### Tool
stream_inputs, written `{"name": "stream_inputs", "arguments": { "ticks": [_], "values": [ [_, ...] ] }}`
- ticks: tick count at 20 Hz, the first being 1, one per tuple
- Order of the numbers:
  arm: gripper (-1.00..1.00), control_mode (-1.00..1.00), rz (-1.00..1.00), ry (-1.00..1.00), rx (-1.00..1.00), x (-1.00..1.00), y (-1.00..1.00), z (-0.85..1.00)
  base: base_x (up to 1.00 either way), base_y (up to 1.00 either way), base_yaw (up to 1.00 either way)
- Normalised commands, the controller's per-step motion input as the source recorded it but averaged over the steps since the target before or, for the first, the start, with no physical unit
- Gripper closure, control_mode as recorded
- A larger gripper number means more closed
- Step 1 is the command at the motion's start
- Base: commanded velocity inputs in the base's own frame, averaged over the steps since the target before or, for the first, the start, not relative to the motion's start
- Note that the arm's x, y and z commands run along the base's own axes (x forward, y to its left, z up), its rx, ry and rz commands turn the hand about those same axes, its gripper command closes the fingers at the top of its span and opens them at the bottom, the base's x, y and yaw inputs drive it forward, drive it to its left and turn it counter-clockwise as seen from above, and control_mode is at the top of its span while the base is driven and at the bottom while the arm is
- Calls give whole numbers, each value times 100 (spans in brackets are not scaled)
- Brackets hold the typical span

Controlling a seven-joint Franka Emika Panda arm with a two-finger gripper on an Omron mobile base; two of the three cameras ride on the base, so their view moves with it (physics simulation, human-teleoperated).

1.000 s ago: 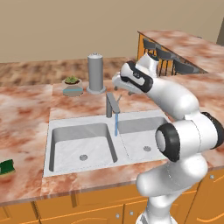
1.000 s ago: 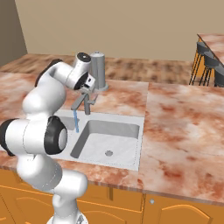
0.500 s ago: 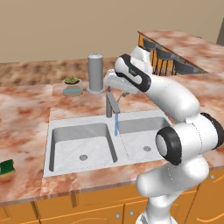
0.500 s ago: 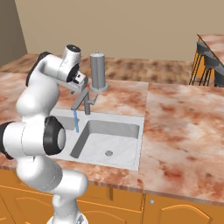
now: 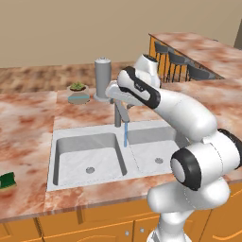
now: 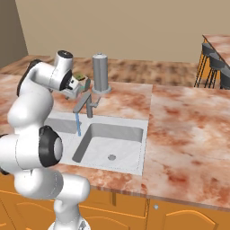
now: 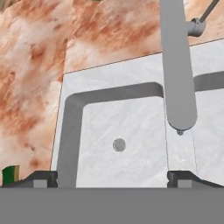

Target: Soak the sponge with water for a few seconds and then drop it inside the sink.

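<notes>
Since the earlier frames the arm had swung left, over the faucet [image 5: 118, 108]. In the left base view the sponge [image 5: 7, 180] lay on the counter [image 5: 28, 137], well apart to the left of the sink [image 5: 85, 158], while the water [image 5: 125, 133] ran down. The next reach should probably pass over the left bowl, away from the spout.

In the right base view a grey canister [image 6: 101, 73] stood behind the faucet, near the hand.

In the hand view the gripper [image 7: 113, 177] was spread wide and empty, with the sponge at the left edge.
</notes>
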Motion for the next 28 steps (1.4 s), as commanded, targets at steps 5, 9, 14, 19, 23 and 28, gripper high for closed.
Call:
{"name": "stream_inputs", "arguments": {
  "ticks": [5, 9, 14, 19, 23, 28],
  "values": [
    [-100, -100, 5, -4, 0, 0, 37, -30, 0, 0, 0],
    [-100, -100, 8, 0, -5, 0, 58, -11, 0, 0, 0],
    [-100, -100, 11, 3, -7, -3, 41, 6, 0, 0, 0],
    [-100, -100, 9, 6, -3, -24, 29, 16, 0, 0, 0],
    [-100, -100, 9, 9, -3, -28, 21, 10, 0, 0, 0],
    [-100, -100, 4, 10, -3, -26, 23, 9, 0, 0, 0]
  ]
}}
